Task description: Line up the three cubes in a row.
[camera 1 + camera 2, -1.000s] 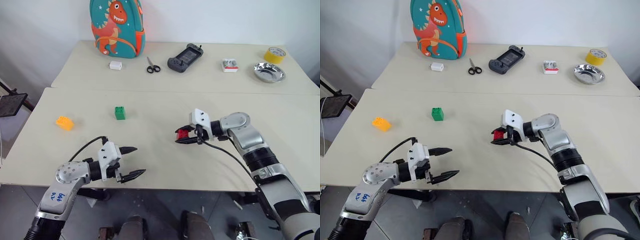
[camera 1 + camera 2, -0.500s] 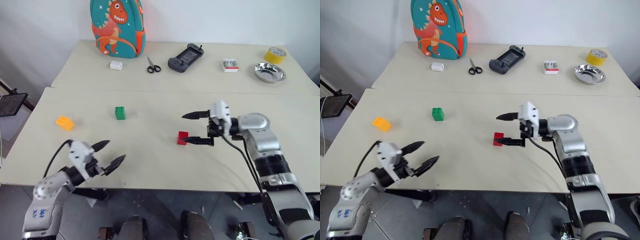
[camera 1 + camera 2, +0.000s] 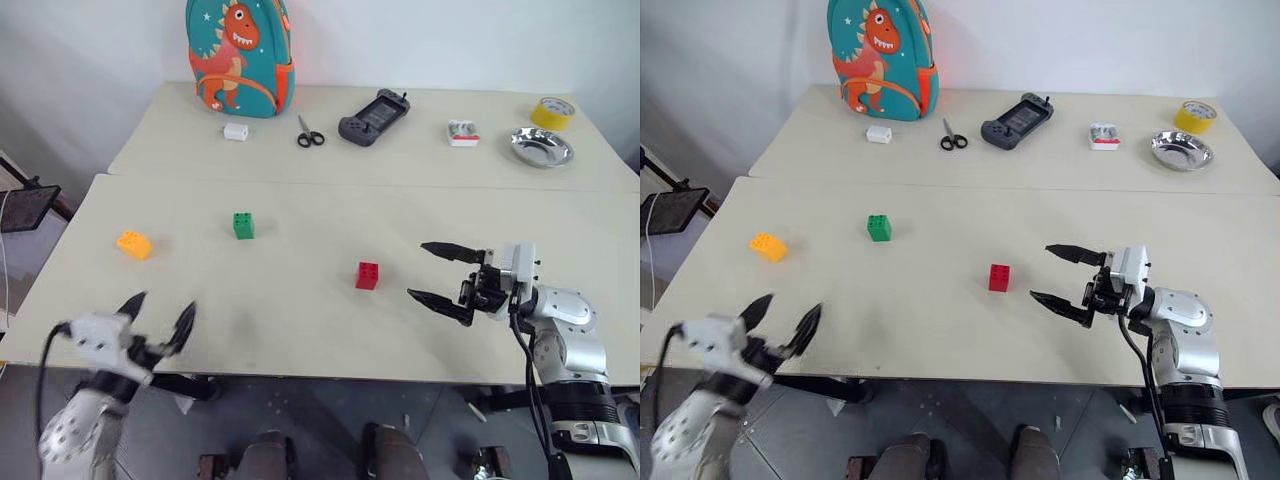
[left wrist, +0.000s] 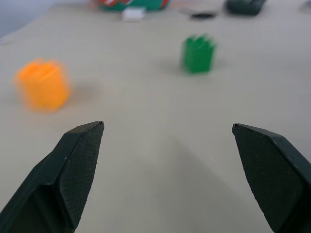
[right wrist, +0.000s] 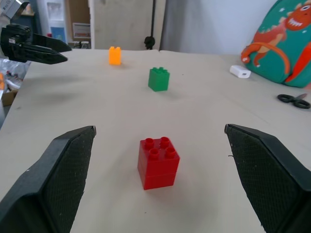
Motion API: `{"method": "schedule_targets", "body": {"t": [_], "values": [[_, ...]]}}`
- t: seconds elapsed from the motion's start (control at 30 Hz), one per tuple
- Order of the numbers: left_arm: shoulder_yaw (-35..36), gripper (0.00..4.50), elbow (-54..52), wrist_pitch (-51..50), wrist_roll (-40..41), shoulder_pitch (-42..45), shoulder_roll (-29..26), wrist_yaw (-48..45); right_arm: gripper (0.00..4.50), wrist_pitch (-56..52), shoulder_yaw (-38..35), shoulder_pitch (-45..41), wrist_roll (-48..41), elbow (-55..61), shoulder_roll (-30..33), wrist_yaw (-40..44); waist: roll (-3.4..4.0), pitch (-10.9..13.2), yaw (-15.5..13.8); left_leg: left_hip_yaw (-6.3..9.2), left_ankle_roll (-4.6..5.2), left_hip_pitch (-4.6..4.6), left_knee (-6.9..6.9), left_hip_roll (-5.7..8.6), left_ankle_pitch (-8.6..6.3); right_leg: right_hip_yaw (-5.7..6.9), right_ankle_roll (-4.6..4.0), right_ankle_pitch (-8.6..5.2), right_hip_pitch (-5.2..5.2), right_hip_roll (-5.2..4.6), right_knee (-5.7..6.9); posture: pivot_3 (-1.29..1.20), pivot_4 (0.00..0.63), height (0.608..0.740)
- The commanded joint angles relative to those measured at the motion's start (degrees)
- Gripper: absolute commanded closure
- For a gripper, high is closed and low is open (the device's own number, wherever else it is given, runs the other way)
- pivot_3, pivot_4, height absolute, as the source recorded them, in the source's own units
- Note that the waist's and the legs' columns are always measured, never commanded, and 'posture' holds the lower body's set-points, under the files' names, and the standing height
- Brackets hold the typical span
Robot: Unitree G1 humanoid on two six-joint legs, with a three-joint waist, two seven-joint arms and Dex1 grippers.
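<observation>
Orange-yellow cube near table's left edge, green cube further in, red cube mid-table, well apart, not yet in a row; left gripper and right gripper both spread, empty.

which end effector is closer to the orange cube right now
Left. The left end effector is open at the near table edge, a little in front of the orange cube. The right end effector, open too, sits across the table beyond the red cube.
</observation>
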State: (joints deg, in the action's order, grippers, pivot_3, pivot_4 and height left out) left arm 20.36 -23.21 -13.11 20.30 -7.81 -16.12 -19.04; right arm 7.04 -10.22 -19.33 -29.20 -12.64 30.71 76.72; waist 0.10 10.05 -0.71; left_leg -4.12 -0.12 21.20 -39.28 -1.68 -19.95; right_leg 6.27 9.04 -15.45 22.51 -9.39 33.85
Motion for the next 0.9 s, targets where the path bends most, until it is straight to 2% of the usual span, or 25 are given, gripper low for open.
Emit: {"method": "schedule_targets", "body": {"t": [0.03, 0.13, 0.27, 0.47, 0.7, 0.8, 0.9], "values": [[-3.22, 0.00, 0.26, -9.74, -1.42, 8.16, 0.62, 7.83, 0.04, -0.69, -0.39, 0.05, -1.22, 1.90, 0.71, -0.01, 0.00, -0.01, 0.01, 0.00, 0.00, -0.01, 0.00, 0.00, 0.00, 0.00, 0.00, 0.00, -0.01, 0.00, 0.01, 0.00, 0.150, 0.740], [-10.53, 0.00, 4.82, -14.92, -6.29, 18.19, 2.11, 11.93, 0.04, -1.57, 0.68, -0.32, -0.90, 2.60, 0.46, -0.46, 0.00, -0.01, 0.05, -0.05, 0.00, -0.02, 0.03, 0.01, -0.01, 0.02, 0.01, 0.00, 0.02, 0.00, -0.01, 0.00, 0.150, 0.740], [-12.11, 0.00, 14.61, -16.01, -9.75, 27.90, 7.79, 19.78, 0.04, -3.17, 1.59, 0.66, -1.36, 5.34, 0.47, -1.07, -0.02, 0.00, -0.14, -0.06, 0.01, 0.00, 0.04, 0.03, -0.01, 0.07, 0.02, 0.01, 0.01, 0.01, -0.06, 0.00, 0.150, 0.740], [-13.01, 0.00, 23.58, -12.39, -14.12, 33.69, 9.95, 24.38, 0.04, -4.86, 1.59, 2.49, -1.80, 8.09, 0.95, -2.08, -0.04, 0.01, -0.32, -0.09, 0.00, 0.01, 0.04, 0.02, 0.00, 0.08, 0.03, 0.01, 0.01, 0.04, -0.10, 0.00, 0.150, 0.740], [-12.18, 0.00, 29.62, -9.27, -14.28, 37.41, 12.44, 26.16, 0.04, -4.83, 1.26, 5.03, -1.68, 10.01, 1.00, -3.56, -0.08, 0.03, -0.85, -0.09, 0.00, 0.03, -0.01, 0.02, 0.00, 0.08, 0.04, 0.02, -0.02, 0.04, -0.13, 0.00, 0.150, 0.740], [-11.13, 0.55, 33.31, -5.14, -13.26, 39.50, 13.19, 25.79, 0.00, -4.73, 1.54, 5.64, -1.52, 10.50, 0.75, -4.19, -0.08, 0.03, -0.83, -0.09, 0.00, 0.03, -0.01, 0.02, 0.00, 0.08, 0.04, 0.02, -0.01, 0.04, -0.12, 0.00, 0.150, 0.740], [-10.82, 1.48, 34.58, -3.88, -13.04, 40.28, 12.93, 24.86, 0.00, -4.69, 1.71, 6.10, -1.53, 10.84, 0.76, -4.48, -0.09, 0.04, -0.78, -0.10, 0.00, 0.03, -0.01, 0.02, 0.00, 0.08, 0.04, 0.02, -0.01, 0.04, -0.14, 0.00, 0.150, 0.740]]}}
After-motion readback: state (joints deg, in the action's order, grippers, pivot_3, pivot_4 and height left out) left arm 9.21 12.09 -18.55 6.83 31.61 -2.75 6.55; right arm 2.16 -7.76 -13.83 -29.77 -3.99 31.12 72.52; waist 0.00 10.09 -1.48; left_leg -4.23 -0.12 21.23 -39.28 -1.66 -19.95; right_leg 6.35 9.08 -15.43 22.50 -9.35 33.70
